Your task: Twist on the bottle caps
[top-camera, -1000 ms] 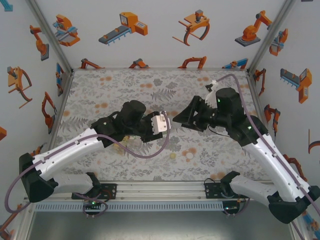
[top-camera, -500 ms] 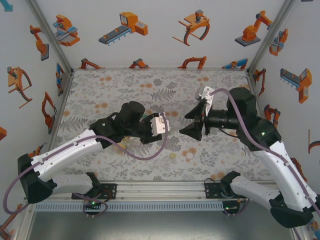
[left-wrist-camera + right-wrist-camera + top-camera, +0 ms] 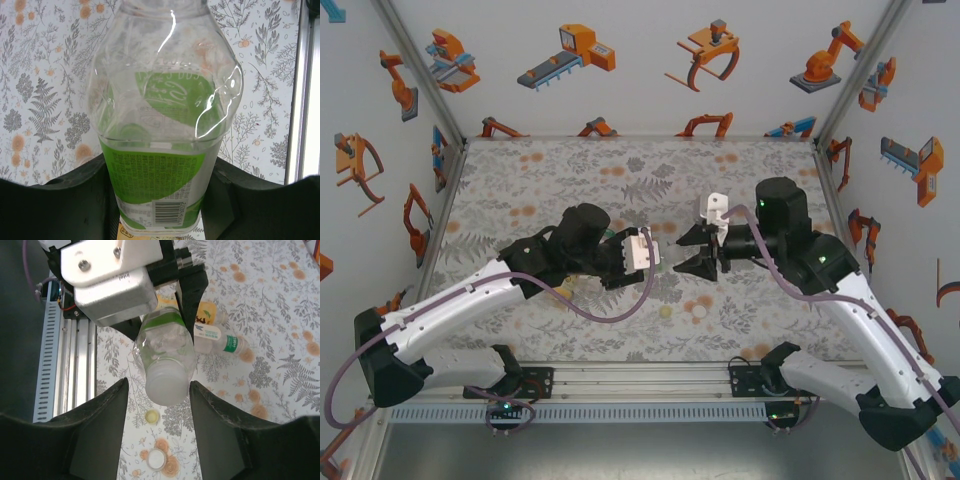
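The left gripper [image 3: 160, 197] clamps the clear bottle [image 3: 160, 120] by its body, long axis level, neck pointing right into the right gripper [image 3: 157, 390], whose jaws stand apart on either side, not touching.

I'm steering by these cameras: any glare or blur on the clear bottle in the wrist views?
Left wrist view: white glare streaks cross the shoulder of the clear bottle, green label sharp, right edge washed out. Right wrist view: the bottle's near end looks milky, soft; the right hand's fingers dark, unfocused. Top view: even light, faint shadows.
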Motion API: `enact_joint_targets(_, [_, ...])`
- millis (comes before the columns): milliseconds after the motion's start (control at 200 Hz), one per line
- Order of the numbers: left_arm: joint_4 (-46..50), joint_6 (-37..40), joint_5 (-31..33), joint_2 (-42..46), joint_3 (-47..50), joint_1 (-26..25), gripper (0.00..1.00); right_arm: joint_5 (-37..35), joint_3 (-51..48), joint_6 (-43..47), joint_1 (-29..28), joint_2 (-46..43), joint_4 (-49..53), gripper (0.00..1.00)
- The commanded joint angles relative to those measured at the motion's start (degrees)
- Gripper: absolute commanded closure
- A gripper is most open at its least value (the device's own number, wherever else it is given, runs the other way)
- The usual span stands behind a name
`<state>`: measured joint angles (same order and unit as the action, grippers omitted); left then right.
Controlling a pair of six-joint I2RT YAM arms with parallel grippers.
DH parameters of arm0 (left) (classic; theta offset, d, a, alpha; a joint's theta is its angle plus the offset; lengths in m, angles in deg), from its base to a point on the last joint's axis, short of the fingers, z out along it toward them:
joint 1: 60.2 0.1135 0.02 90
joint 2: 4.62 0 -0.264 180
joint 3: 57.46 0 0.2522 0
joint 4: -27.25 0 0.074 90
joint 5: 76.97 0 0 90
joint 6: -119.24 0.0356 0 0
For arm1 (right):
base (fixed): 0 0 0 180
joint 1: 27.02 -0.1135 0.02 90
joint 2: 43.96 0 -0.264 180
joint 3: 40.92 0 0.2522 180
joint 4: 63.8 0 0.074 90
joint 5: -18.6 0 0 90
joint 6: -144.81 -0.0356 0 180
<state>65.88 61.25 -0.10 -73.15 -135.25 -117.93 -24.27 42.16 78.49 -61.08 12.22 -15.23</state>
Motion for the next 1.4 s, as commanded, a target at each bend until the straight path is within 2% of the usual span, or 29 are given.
enact_joint_targets(0, [-0.34,-0.28,-1.21,1.74,0.22,-0.31,1.00,1.73,-0.64,1.46,-0.14,-0.58,-2.89,0.53])
enact_joint_targets(85, [-0.24,-0.48,-1.25,1.81,0.28,-0.49,1.00,1.56,-0.83,1.48,-0.13,-0.63,-3.26,0.57])
enact_joint_targets(300, [-0.08,-0.83,-0.48,1.76,0.20,-1.15,1.00,2.23,-2.21,-0.62,-0.13,-1.12,-6.24,0.58])
enact_joint_targets(391, [-0.08,-0.81,-0.42,1.86,-0.32,-1.24,1.00,2.70,-3.03,-1.43,-0.17,-1.51,-7.54,0.62])
enact_joint_targets(546, [-0.08,-0.46,0.60,1.73,-0.35,-1.19,1.00,2.93,-3.24,-2.15,-0.21,-1.83,-6.58,0.78])
enact_joint_targets(641, [-0.15,-0.58,0.44,1.52,-0.40,-1.24,1.00,1.46,-3.70,-6.07,-0.21,-2.34,-6.74,0.91])
enact_joint_targets(671, [-0.27,-0.67,0.59,1.53,-0.37,-1.20,1.00,0.46,-4.08,-8.90,-0.21,-2.54,-7.30,1.00])
enact_joint_targets(856, [-3.74,-1.27,1.92,1.40,0.97,-1.23,1.00,-10.72,-6.48,-33.90,-0.21,-3.96,-9.58,1.00])
enact_joint_targets(1006, [-5.28,-1.09,2.71,0.23,1.33,-1.23,1.00,-20.48,-9.31,-59.83,-0.30,-6.09,-8.51,1.00])
enact_joint_targets(1162, [-6.64,-0.61,3.66,-1.58,1.30,-1.24,1.00,-25.29,-11.30,-81.93,-0.40,-7.74,-3.79,1.00])
enact_joint_targets(1237, [-7.45,-0.49,4.18,-2.42,1.20,-1.22,1.00,-26.71,-11.16,-92.19,-0.41,-7.54,1.53,1.00])
enact_joint_targets(1297, [-7.75,-0.47,4.08,-3.11,0.94,-1.22,1.00,-26.21,-11.53,-99.17,-0.39,-6.98,4.36,1.00])
enact_joint_targets(1392, [-7.35,-0.03,3.22,-3.86,0.24,-1.24,1.00,-23.97,-13.79,-107.22,-0.39,-6.74,3.20,1.00])
